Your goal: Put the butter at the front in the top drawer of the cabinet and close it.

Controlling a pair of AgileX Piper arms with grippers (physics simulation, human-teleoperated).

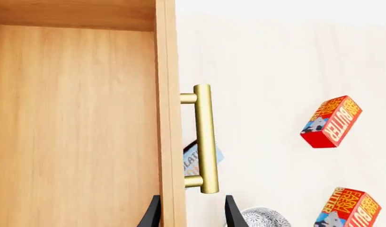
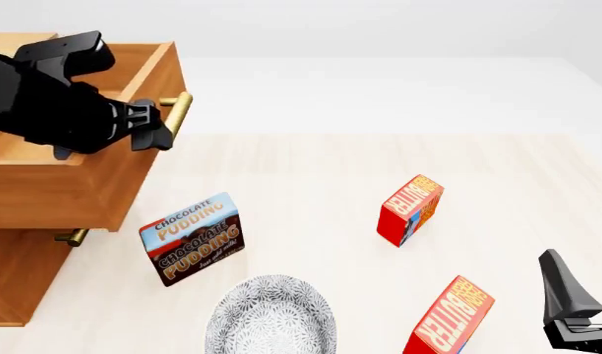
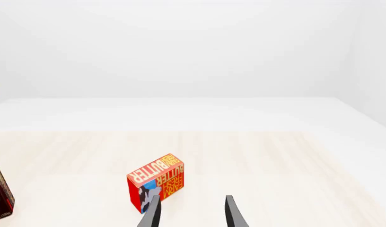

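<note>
Left wrist view
Fingertips: two dark tips of the left gripper (image 1: 191, 215) stand apart, one on each side of the top drawer's (image 1: 73, 123) front panel, with the brass handle (image 1: 204, 138) just ahead; spread, clasping nothing.
Drawer interior: bare wood, no box inside.
Table beyond: two butter boxes, one farther (image 1: 331, 121) and one nearer (image 1: 349, 209), well apart from the handle; a corner of the chocolate pudding box (image 1: 194, 160) peeks from behind the handle.

Front view
Nearest items: patterned plate (image 2: 271, 316) and the front butter (image 2: 448, 317) at the lower edge, the box tilted with its long axis running up and to the right.
Right gripper (image 2: 589, 295): dark fingers just to the right of that box, low at the frame corner; the far finger is cut off by the edge.
Second butter (image 2: 410, 208): farther back, mid-table.
Cabinet (image 2: 26, 273): at left, top drawer pulled out, left arm over its front edge.
Key relation: front butter lies left of the right gripper and near it; the right arm seems clearly the closer one.

Right wrist view
Right fingers: parted, empty.
Butter in sight: one box (image 3: 155, 187) stands just beyond the left fingertip, off the gap's centre line; probably the mid-table one.
Judgement: the gripper likely must re-aim at the front box before closing.
</note>
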